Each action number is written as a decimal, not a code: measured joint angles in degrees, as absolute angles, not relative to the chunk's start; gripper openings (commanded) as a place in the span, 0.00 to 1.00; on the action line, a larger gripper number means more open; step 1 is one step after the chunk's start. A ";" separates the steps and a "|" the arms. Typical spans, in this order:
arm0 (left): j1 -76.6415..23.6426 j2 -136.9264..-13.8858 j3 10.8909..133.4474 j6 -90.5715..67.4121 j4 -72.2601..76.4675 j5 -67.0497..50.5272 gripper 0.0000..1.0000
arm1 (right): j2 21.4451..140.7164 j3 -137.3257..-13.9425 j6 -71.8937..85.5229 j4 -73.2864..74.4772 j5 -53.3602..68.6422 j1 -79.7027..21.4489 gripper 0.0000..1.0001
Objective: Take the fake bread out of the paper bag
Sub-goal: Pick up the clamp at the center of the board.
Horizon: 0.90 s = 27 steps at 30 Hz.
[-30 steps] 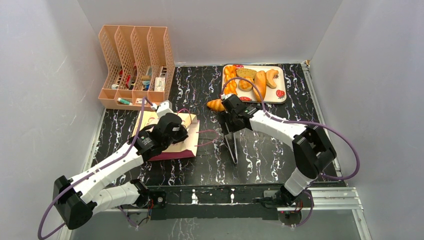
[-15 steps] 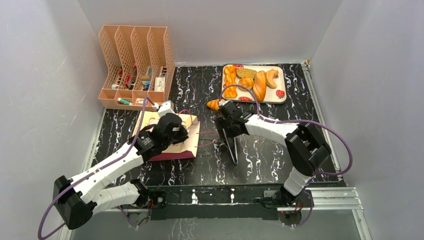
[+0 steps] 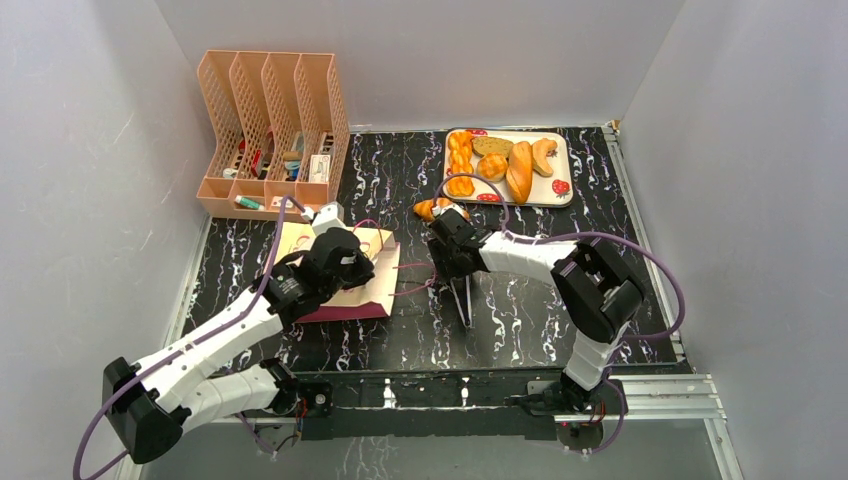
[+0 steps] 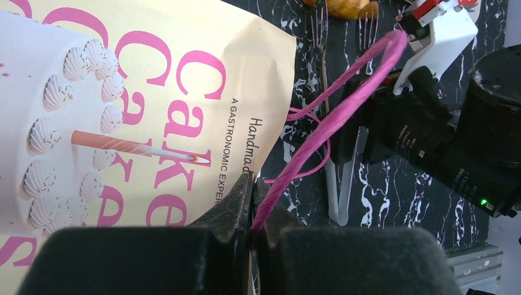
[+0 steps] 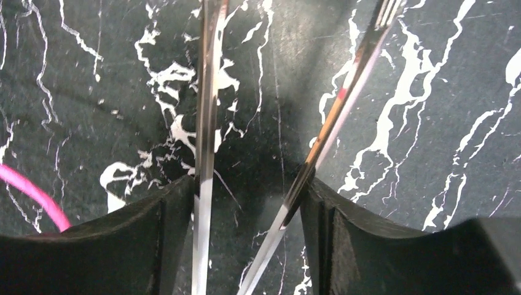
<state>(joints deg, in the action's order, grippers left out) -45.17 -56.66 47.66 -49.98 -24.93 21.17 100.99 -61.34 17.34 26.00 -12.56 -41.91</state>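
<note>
Left hand (image 4: 252, 206) is closed on the thin magenta cord handle (image 4: 344, 104) of the cream paper bag (image 4: 153, 74), lying flat on the black marbled bench (image 3: 520, 320). Right hand (image 5: 249, 209) grips metal tongs (image 5: 206, 123). I see glossy golden toy bread (image 3: 519, 170) on the white tray (image 3: 562, 150), one croissant (image 3: 432, 209) just beside.

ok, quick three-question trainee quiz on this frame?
1. True or false: the left gripper is shut on the pink cord handle of the cream paper bag.
2. The right gripper holds: A) a bun B) metal tongs C) nothing.
3. Where does the golden toy croissant lie?
Key: 1 true; 2 B; 3 on the black marbled table, just outside the white strawberry-print tray.
</note>
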 measured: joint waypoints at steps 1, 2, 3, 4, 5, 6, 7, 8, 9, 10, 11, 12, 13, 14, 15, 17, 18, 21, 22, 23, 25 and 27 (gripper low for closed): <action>-45.17 -56.62 47.55 -50.06 -24.93 21.17 0.00 | 101.06 -61.39 17.26 25.32 -12.97 -41.89 0.46; -45.17 -56.55 47.42 -50.11 -24.91 21.17 0.00 | 101.30 -61.39 17.47 24.93 -13.32 -41.89 0.38; -45.17 -56.45 47.16 -50.15 -24.88 21.15 0.00 | 101.47 -61.41 17.89 24.40 -13.41 -41.89 0.31; -45.17 -56.36 46.94 -50.15 -24.91 21.15 0.00 | 101.67 -61.47 17.91 24.10 -13.45 -41.89 0.25; -45.17 -56.25 46.59 -50.19 -24.93 21.12 0.00 | 102.00 -61.78 18.22 23.97 -13.34 -41.89 0.21; -45.17 -56.23 46.57 -50.19 -24.93 21.12 0.00 | 102.35 -62.17 18.20 23.90 -13.23 -41.89 0.17; -45.17 -56.10 46.39 -50.26 -24.88 21.12 0.00 | 102.69 -62.61 18.31 23.83 -13.06 -41.87 0.14; -45.17 -55.77 46.09 -50.41 -24.91 21.12 0.00 | 103.02 -62.98 18.17 23.79 -12.69 -41.74 0.11; -45.17 -55.42 45.87 -50.59 -24.95 21.12 0.00 | 103.20 -63.26 18.31 23.88 -12.45 -41.63 0.08; -45.17 -55.02 45.67 -50.65 -24.95 21.15 0.00 | 103.22 -63.33 18.37 23.92 -12.16 -41.54 0.06; -45.17 -54.63 45.50 -50.81 -24.93 21.17 0.00 | 103.22 -63.33 18.39 23.94 -11.94 -41.45 0.04; -45.17 -53.91 45.17 -51.03 -24.95 21.17 0.00 | 103.22 -63.35 18.39 23.97 -11.73 -41.45 0.02; -45.17 -53.34 44.95 -51.11 -24.97 21.19 0.00 | 103.22 -63.44 18.44 24.14 -11.51 -41.36 0.00; -45.17 -52.90 44.86 -51.22 -25.02 21.21 0.00 | 103.22 -63.55 18.48 24.40 -11.22 -41.30 0.00; -45.17 -52.45 44.84 -51.35 -25.10 21.23 0.00 | 103.22 -63.59 18.55 24.62 -10.94 -41.21 0.00; -45.17 -51.64 44.84 -51.57 -25.28 21.37 0.00 | 102.91 -63.64 18.76 25.56 -10.07 -41.17 0.00; -45.17 -51.22 44.84 -51.64 -25.41 21.47 0.00 | 102.59 -63.64 18.90 26.09 -9.69 -41.15 0.00; -45.17 -50.52 44.82 -51.68 -25.74 21.69 0.00 | 100.20 -63.64 19.62 28.67 -8.34 -41.12 0.00; -45.17 -50.30 44.82 -51.68 -25.85 21.71 0.00 | 99.18 -63.64 19.75 29.45 -7.94 -41.12 0.00; -45.17 -50.13 44.82 -51.68 -25.89 21.80 0.00 | 94.28 -63.64 20.16 31.44 -6.87 -41.15 0.04; -45.17 -49.74 44.69 -51.88 -25.89 21.98 0.00 | 92.97 -63.66 20.34 31.66 -6.61 -41.15 0.12; -45.17 -49.63 44.21 -52.05 -25.76 21.98 0.00 | 92.44 -64.66 20.47 33.06 -6.00 -41.12 0.19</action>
